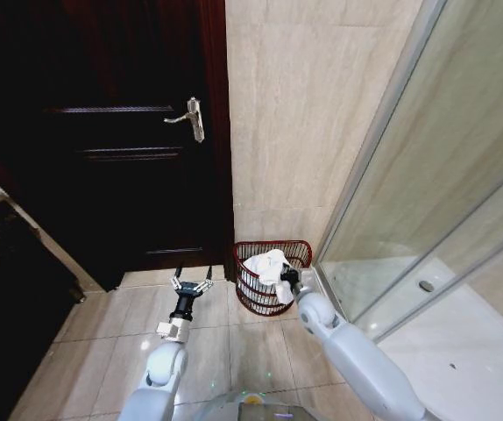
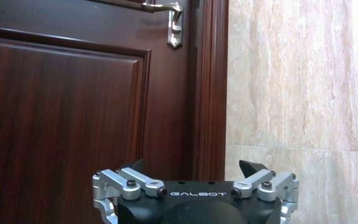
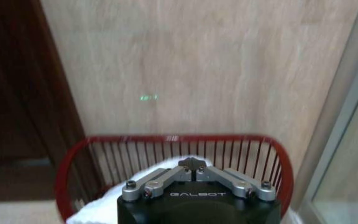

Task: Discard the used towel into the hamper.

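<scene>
The hamper [image 1: 250, 289] is a small round reddish-brown ribbed basket standing on the floor in the corner between door and shower. In the right wrist view its rim [image 3: 179, 138] curves just beyond the fingers. The white used towel [image 1: 265, 265] bulges over the rim and lies inside [image 3: 92, 212]. My right gripper [image 1: 286, 277] is over the hamper's near right side. Its fingers meet at the tips [image 3: 192, 163], shut on nothing. My left gripper [image 1: 191, 285] hangs open left of the hamper, facing the door [image 2: 195, 166], with nothing in it.
A dark wooden door [image 1: 129, 175] with a metal lever handle [image 1: 191, 116] stands behind the left arm. The glass shower enclosure [image 1: 427, 219] runs along the right. A beige tiled wall [image 1: 304, 114] backs the hamper. A dark cabinet [image 1: 6, 289] is at the left.
</scene>
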Tool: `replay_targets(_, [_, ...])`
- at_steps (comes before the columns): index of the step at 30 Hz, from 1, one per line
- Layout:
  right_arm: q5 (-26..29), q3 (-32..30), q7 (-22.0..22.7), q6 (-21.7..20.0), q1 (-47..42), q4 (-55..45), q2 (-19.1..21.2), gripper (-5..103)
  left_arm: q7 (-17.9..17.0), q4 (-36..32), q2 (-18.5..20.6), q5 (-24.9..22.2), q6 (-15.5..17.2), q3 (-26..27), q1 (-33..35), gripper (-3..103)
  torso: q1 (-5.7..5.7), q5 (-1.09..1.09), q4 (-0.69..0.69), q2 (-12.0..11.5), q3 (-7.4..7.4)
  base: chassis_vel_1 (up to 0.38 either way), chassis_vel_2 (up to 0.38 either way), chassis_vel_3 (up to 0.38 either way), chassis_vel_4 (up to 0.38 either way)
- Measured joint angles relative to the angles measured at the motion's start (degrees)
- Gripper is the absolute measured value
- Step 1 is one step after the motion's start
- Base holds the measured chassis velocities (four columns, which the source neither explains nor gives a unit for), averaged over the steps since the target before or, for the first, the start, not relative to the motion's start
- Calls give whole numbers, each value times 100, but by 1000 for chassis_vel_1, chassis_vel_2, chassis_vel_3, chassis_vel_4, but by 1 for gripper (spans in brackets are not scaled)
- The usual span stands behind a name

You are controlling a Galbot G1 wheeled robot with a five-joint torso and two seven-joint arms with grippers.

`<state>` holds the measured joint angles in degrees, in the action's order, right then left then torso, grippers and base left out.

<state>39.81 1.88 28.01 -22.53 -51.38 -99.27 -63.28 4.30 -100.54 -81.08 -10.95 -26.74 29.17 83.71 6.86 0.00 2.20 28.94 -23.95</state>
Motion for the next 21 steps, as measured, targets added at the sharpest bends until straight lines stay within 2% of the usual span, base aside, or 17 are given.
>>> replay_targets(14, [223, -190, -29, -43, 1089, 97, 57, 0, 38, 113, -23, -5, -79, 17, 63, 100, 0, 0, 1, 0, 0, 0, 0, 0, 0])
replay_targets(21, [203, -44, -24, -197, 933, 92, 50, 0, 42, 120, -33, 3, -79, 17, 25, 100, 0, 0, 0, 0, 0, 0, 0, 0, 0])
